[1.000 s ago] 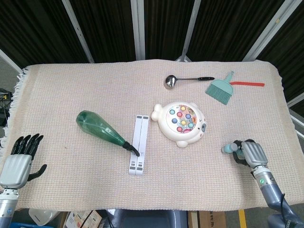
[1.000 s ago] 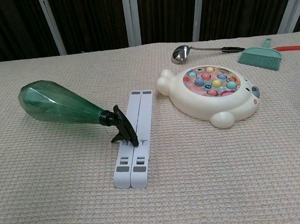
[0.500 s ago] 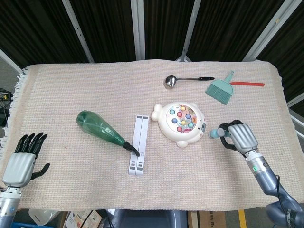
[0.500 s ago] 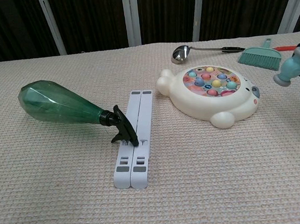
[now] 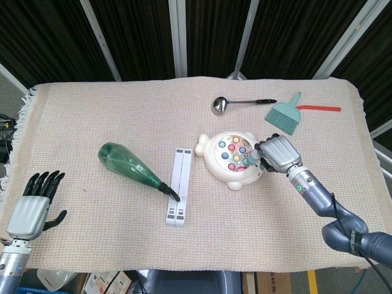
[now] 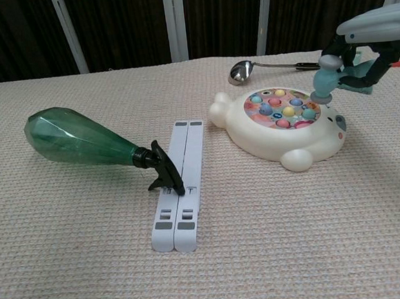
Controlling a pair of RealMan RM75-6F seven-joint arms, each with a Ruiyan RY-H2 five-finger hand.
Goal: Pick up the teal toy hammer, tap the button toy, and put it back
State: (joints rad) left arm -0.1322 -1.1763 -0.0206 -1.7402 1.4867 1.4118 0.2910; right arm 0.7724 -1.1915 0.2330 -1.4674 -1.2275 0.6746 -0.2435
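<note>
Hammer (image 6: 327, 84) held in right hand (image 5: 278, 154), head just above button toy (image 6: 281, 124) at its right edge. Risk: off-centre tap misses the buttons or shoves the toy across the worktop (image 5: 92, 116). Left hand (image 5: 29, 205) open, idle, well apart.

Teal hammer (image 6: 325, 81); cream button toy (image 5: 231, 159), multicoloured buttons; green bottle (image 5: 128, 164); beige woven surface (image 5: 92, 116); white stand (image 5: 178, 195).

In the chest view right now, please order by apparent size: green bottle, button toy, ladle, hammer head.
1. Green bottle and button toy: similar, too close to rank.
2. Ladle, far from the camera.
3. Hammer head, held by the right hand.
</note>
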